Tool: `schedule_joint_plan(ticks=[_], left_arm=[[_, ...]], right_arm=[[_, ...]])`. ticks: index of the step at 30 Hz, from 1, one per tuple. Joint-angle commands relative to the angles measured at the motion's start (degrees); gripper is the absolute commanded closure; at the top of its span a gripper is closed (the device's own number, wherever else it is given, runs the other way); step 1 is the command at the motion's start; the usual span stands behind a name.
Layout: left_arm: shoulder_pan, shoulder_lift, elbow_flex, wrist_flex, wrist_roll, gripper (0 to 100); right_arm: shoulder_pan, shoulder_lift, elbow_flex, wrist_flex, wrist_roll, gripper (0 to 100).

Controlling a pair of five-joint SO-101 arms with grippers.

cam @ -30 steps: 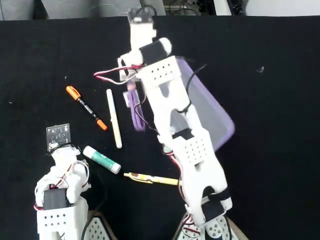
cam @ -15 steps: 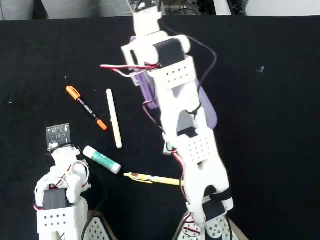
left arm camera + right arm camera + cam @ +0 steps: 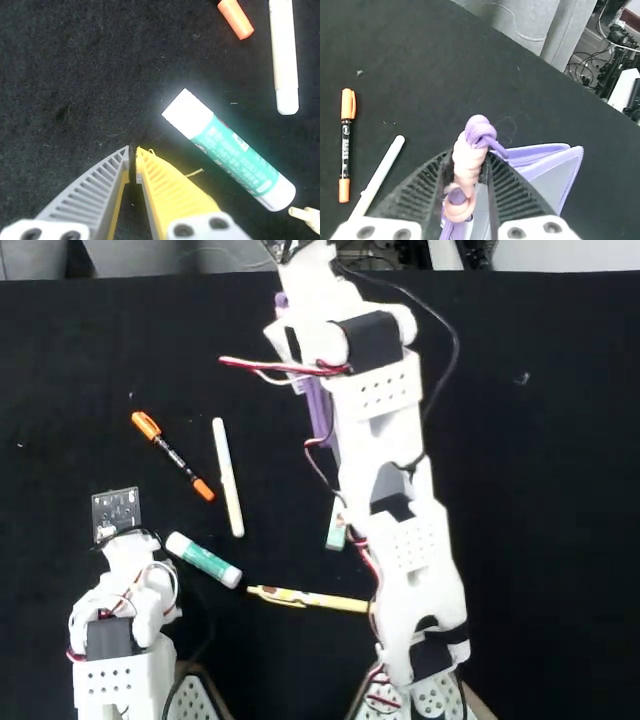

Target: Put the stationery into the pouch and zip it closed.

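Over the last second the right arm swung toward the top of the high view and carried the pouch (image 3: 319, 412) with it. The pouch, earlier lying broad at centre right, now hung edge-on, a thin purple strip beside the arm at upper centre. Nothing else had shifted.

- Right claw (image 3: 470, 156): clamped on the cord (image 3: 471, 159), the purple-and-pink zip pull. The pouch body (image 3: 546, 167) hung from it just beyond, and the mouth could not be judged open or closed.
- Left claw (image 3: 133, 151): jaws together, holding nothing, parked low over the table (image 3: 540, 490) at lower left, near the glue stick (image 3: 227, 151) but not touching it.
- Stationery all out on the table, left of centre in the high view:
  - marker (image 3: 172, 454)
  - white stick (image 3: 228, 477)
  - glue stick
  - yellow pen (image 3: 304, 597)

Reading: no item was yet in the pouch and loading had not started. The lift looked like repositioning. A pouch dangling from its pull would likely swing, so it probably needed laying flat again, nearer the stationery, before anything went in.
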Motion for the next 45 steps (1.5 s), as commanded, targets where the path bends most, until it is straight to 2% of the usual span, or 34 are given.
schedule_joint_plan(ticks=[1, 8, 15, 23, 28, 34, 45], left_arm=[[0.22, -0.26, 1.36, 0.26, 0.00, 97], [0.22, -0.26, 1.36, 0.26, 0.00, 97], [0.22, -0.26, 1.36, 0.26, 0.00, 97], [0.22, -0.26, 1.36, 0.26, 0.00, 97], [0.22, -0.26, 1.36, 0.26, 0.00, 97], [0.22, -0.26, 1.36, 0.26, 0.00, 97], [0.22, -0.26, 1.36, 0.26, 0.00, 97]], right_arm=[[0.26, -7.25, 5.49, 1.93, 4.31, 98.8], [0.26, -16.04, 16.84, 1.85, 11.08, 98.8], [0.18, -24.57, 24.84, 1.85, 14.51, 98.8], [-5.63, -37.23, 40.84, 1.93, 21.80, 98.8], [-7.21, -40.22, 48.31, 1.93, 21.19, 98.8], [-7.21, -40.66, 56.84, 1.93, 13.01, 98.8], [-6.77, -40.40, 65.89, 2.02, 12.92, 98.8]])
